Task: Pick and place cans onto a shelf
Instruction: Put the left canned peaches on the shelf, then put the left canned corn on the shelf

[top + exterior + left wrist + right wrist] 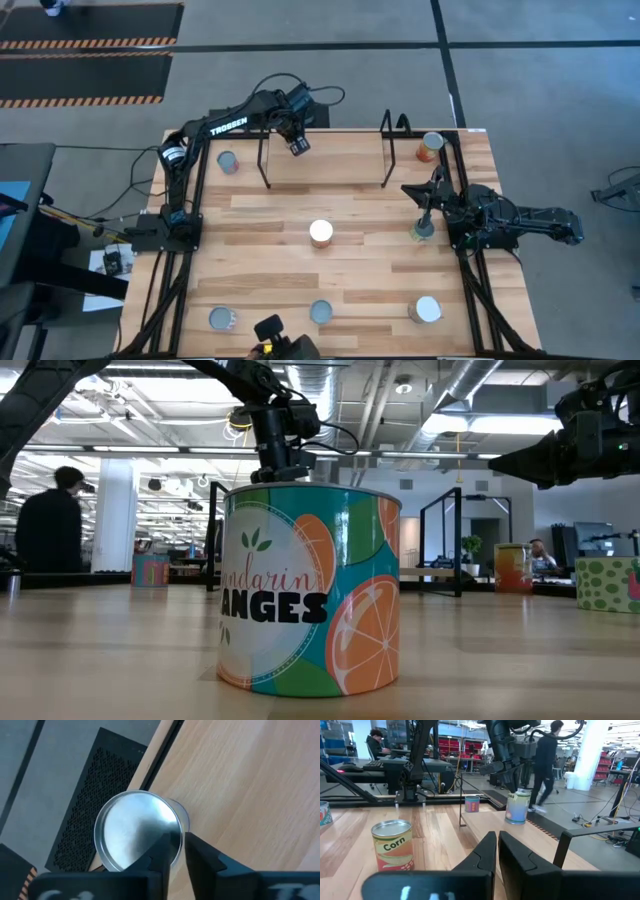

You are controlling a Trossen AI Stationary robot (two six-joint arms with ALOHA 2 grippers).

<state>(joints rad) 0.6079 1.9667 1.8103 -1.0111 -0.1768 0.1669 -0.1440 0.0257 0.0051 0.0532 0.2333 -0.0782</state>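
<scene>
My left gripper [298, 145] is at the table's far edge, at the left end of the light-wood shelf [325, 165], shut on a pale-labelled can with a silver top [135, 827]. The right wrist view also shows this can [517, 807], upright under the gripper. My right gripper [425, 212] is shut and empty [497, 837] at the table's right side, just above and beside a green can [422, 232] that stands on its base. My left gripper pinches the can's top rim [176, 836] on the side nearest the wrist. One finger [161, 851] is over the lid and the other [196, 851] is outside the wall. The fingers point down from above. The can is upright at the shelf's far left corner; I cannot tell whether it rests there.
Other cans stand on the table: one at far left [228, 160], an orange one at far right [432, 145], the corn can mid-table [320, 232], and three along the near edge [222, 318], [320, 312], [427, 310]. Black wire frames [265, 160] end the shelf. People move beyond the table [547, 760].
</scene>
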